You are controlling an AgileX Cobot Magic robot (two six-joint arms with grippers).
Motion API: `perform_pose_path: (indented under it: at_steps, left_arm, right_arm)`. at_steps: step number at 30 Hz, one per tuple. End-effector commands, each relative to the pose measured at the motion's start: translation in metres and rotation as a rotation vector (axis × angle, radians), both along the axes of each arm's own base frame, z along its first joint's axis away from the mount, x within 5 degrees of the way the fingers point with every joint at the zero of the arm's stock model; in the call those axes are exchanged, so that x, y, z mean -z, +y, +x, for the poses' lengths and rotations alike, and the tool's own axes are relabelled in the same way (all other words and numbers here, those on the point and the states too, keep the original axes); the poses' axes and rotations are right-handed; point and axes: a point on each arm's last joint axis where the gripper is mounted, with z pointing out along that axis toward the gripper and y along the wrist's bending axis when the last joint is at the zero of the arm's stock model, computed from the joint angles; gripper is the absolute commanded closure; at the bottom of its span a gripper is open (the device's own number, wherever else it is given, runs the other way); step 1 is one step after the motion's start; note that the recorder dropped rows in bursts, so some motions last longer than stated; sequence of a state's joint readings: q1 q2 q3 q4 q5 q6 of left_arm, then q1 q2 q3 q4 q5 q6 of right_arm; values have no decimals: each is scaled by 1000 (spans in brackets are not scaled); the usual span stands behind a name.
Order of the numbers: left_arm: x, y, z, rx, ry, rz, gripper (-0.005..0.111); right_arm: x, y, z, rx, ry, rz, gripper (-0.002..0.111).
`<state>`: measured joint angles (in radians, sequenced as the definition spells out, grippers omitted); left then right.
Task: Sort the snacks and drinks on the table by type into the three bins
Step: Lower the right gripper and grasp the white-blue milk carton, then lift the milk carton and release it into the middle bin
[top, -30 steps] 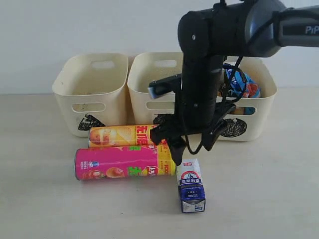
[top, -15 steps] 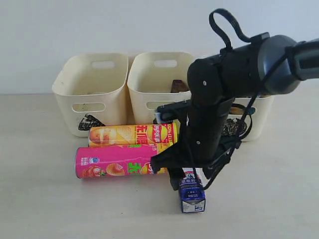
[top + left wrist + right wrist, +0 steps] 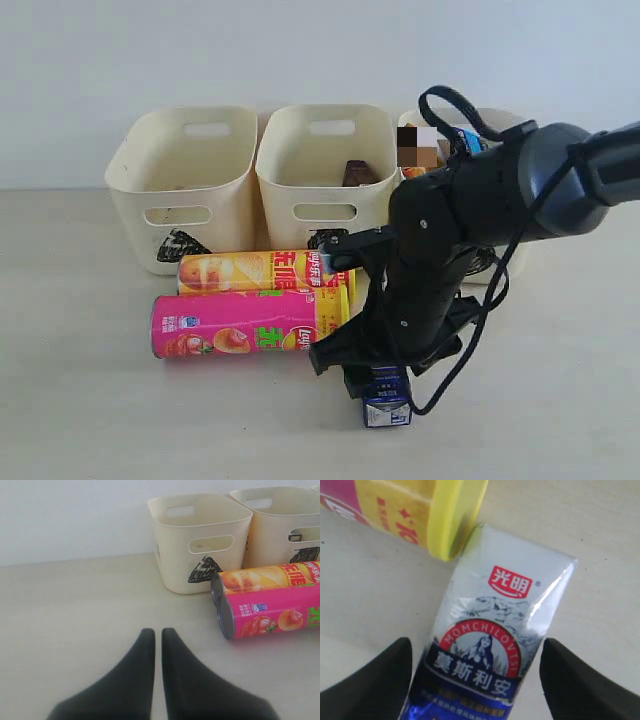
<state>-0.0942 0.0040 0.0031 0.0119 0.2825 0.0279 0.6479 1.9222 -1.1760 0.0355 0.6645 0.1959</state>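
Here, at lower centre of the exterior view, the small white-and-blue box-shaped carton [image 3: 386,410] lies flat on the pale beige matte surface [image 3: 100,420]. The right pincer [image 3: 375,372] is down over it, spread wide, one black finger along each long side; contact cannot be told. The carton's far end sits against the yellow lid of the long pink chip can [image 3: 240,327], lying on its side at centre left. Just behind, parallel, lies the yellow-orange chip can [image 3: 250,271]. Three cream plastic bins [image 3: 180,170] stand across mid-frame. The left pincer [image 3: 155,632] is closed to a thin slit, holding nothing.
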Motion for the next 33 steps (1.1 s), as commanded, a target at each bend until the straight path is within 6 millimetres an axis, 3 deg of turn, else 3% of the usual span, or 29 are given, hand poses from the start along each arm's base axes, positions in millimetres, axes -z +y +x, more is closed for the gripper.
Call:
perform_pose_path:
  at_steps: [1,5,7,14,18,22,28,30,33]
  left_arm:
    - [-2,0,0,-5,-12,-5,103]
    - [-2,0,0,-5,-12,-5,103]
    - [-2,0,0,-5,-12,-5,103]
    - [-2,0,0,-5,-12,-5,103]
    - [-2,0,0,-5,-12,-5,103]
    - [-1,0,0,-5,-8,-5,103]
    - [-2,0,0,-5,-10,-5,103]
    - [-2,0,0,-5,-10,-5,103]
    - [-2,0,0,-5,-10,-5,103]
  right_arm:
    - [10,0,1,-7,7,-20,46]
    - [9,-1,0,-10,15,-30,80]
    - [9,-2,-1,-14,22,-41,109]
    - [4,-9,-3,-25,24,-109,109]
    - [-14,-16,0,-11,-52,-142,109]
    - [-44,-23,-2,-34,-138,-150,109]
    - [-112,-22,-1,-112,-395,-11,109]
    - [-135,-14,7,-135,-530,76,109]
    - [-153,-3,32,-137,-650,128,109]
